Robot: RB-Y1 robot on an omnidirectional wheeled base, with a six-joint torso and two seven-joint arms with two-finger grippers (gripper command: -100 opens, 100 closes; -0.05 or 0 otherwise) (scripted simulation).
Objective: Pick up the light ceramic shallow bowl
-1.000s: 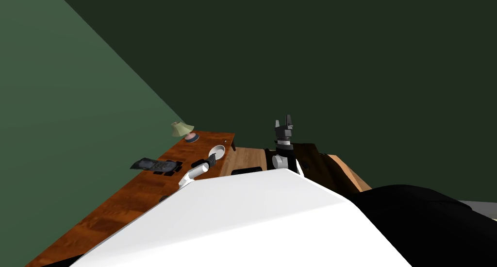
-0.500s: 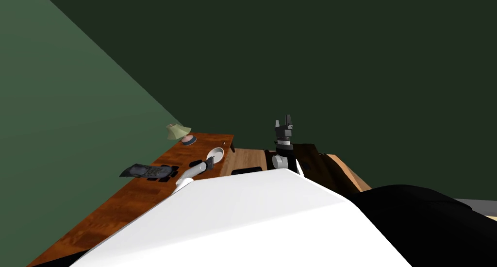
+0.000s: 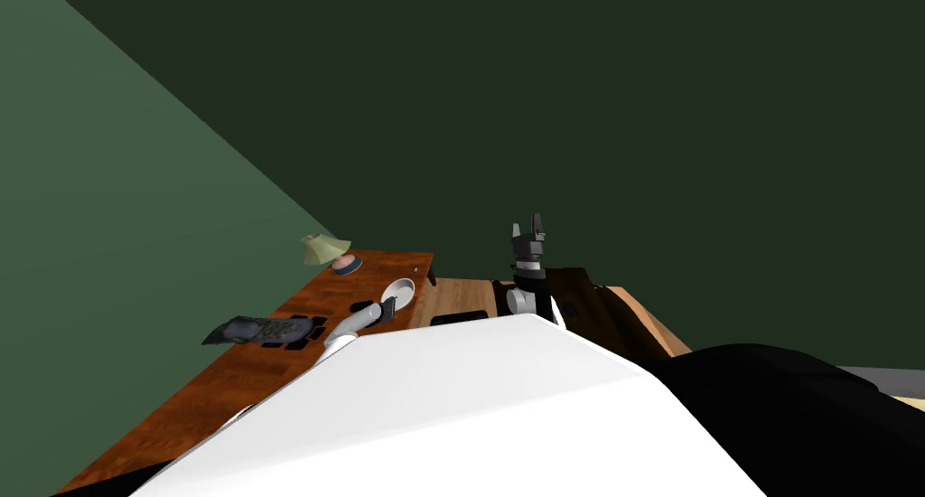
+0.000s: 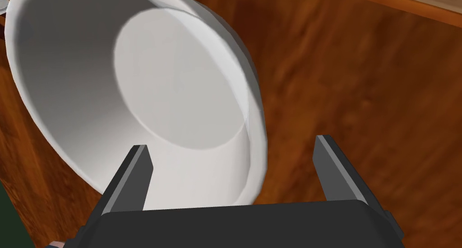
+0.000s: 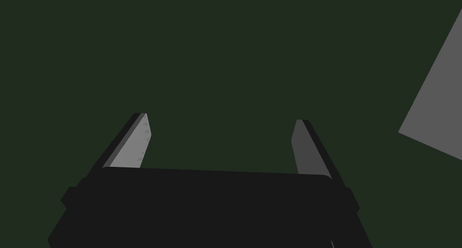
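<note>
A white shallow bowl [image 3: 400,291] sits on the reddish wooden table [image 3: 271,356] near its right edge. My left gripper [image 3: 389,308] is just at the bowl's near rim. In the left wrist view the bowl [image 4: 135,87] lies close in front of the open left gripper [image 4: 234,157]. One finger [image 4: 133,173] stands over the bowl's inside and the other finger [image 4: 336,171] over the bare table, so the rim's near wall lies between them. My right gripper [image 3: 531,229] is raised upright to the right of the table, and its fingers [image 5: 135,141] stand open with nothing between them.
On the table, beyond the bowl, stands a small lamp [image 3: 327,250] on a round base. A dark crumpled item [image 3: 248,330] and flat black pieces [image 3: 307,324] lie to the bowl's left. A lighter wooden floor [image 3: 461,297] shows past the table's right edge.
The head view has shifted, with the table things sliding left. My left gripper has stayed at the bowl's near rim. The right arm has not moved.
</note>
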